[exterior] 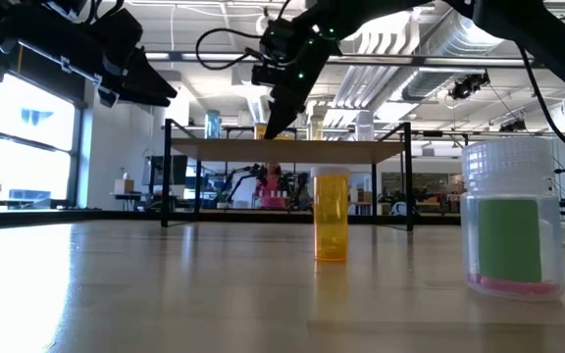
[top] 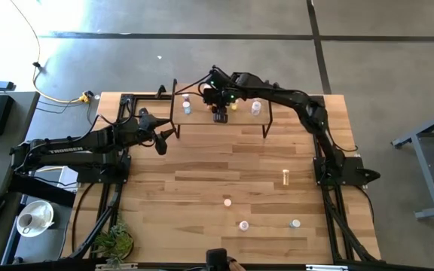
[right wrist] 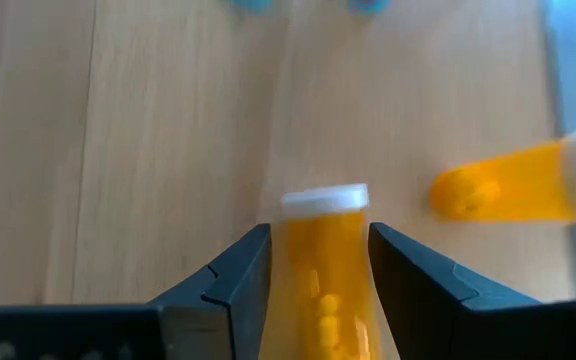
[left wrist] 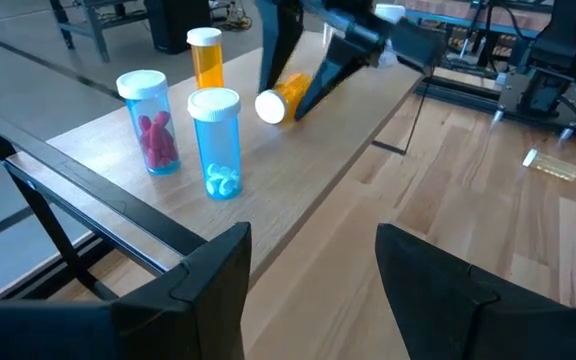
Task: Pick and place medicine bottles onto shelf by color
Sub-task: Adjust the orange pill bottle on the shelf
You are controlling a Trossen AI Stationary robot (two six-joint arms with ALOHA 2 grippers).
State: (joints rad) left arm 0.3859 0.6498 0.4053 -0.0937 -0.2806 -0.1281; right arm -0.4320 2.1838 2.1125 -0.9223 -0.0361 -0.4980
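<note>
Orange bottle, not yet pinched between the right gripper fingers, lay on the shelf beside the standing orange bottle; left gripper fingers stood spread.

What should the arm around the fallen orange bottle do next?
Probably close its fingers on the bottle and pick it up. The right gripper is around a fallen orange bottle on the shelf, beside a standing one, but does not grip it yet.
</note>
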